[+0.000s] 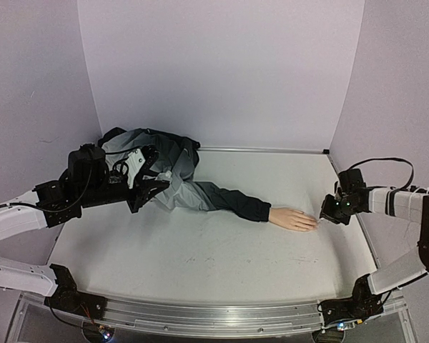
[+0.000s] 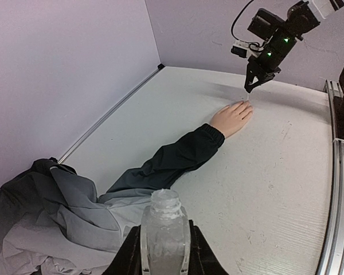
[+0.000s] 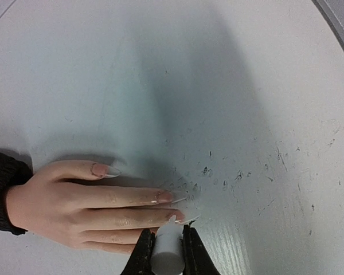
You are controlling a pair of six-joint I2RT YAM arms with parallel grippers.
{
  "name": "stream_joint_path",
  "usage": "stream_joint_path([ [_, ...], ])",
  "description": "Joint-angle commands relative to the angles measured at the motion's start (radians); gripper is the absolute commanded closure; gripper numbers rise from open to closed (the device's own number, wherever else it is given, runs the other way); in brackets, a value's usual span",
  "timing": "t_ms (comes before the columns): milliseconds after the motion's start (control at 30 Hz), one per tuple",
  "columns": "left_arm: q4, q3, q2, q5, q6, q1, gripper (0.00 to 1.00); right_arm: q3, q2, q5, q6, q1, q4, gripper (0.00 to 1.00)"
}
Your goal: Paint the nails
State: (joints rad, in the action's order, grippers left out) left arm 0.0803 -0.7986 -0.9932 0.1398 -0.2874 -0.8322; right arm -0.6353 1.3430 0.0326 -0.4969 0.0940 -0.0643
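Observation:
A pale mannequin hand (image 1: 293, 219) lies flat on the table, sticking out of a dark grey sleeve (image 1: 232, 200). Its long nails (image 3: 171, 197) point right in the right wrist view. My right gripper (image 3: 167, 234) is shut on a white cylindrical brush cap (image 3: 167, 255). The cap's tip rests at a fingertip nail (image 3: 187, 218) right in front of the jaws. Over the jacket at the left, my left gripper (image 2: 164, 252) is shut on a clear uncapped bottle (image 2: 164, 223), held upright. From there the right gripper (image 2: 250, 87) shows hanging over the hand's fingertips (image 2: 245, 109).
The rest of the jacket (image 1: 157, 161) is heaped at the back left by the wall. A metal rail (image 1: 214, 314) runs along the table's near edge. Lilac walls close in the back and both sides.

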Motion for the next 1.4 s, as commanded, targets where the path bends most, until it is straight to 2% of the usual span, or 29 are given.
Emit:
stream_joint_path([
  [0, -0.005, -0.069, 0.010, 0.014, 0.010, 0.000, 1.00, -0.014, 0.029, 0.024, 0.008, -0.002, -0.005, 1.00],
  [433, -0.004, -0.067, 0.015, 0.010, 0.007, 0.000, 1.00, -0.024, 0.029, -0.112, -0.043, -0.002, 0.057, 1.00],
  [733, -0.004, -0.070, 0.007, 0.014, 0.009, 0.000, 1.00, -0.001, -0.033, 0.002, 0.005, 0.004, 0.032, 1.00],
  [967, -0.004, -0.070, 0.007, 0.015, 0.011, 0.000, 1.00, -0.013, 0.022, 0.013, 0.012, 0.009, 0.028, 1.00],
  [1233, -0.003, -0.071, 0.014, 0.014, 0.009, -0.001, 1.00, -0.017, 0.038, -0.021, -0.002, 0.010, 0.032, 1.00],
  [1367, -0.003, -0.071, 0.016, 0.014, 0.010, 0.000, 1.00, -0.019, 0.033, -0.086, -0.028, 0.010, 0.057, 1.00],
])
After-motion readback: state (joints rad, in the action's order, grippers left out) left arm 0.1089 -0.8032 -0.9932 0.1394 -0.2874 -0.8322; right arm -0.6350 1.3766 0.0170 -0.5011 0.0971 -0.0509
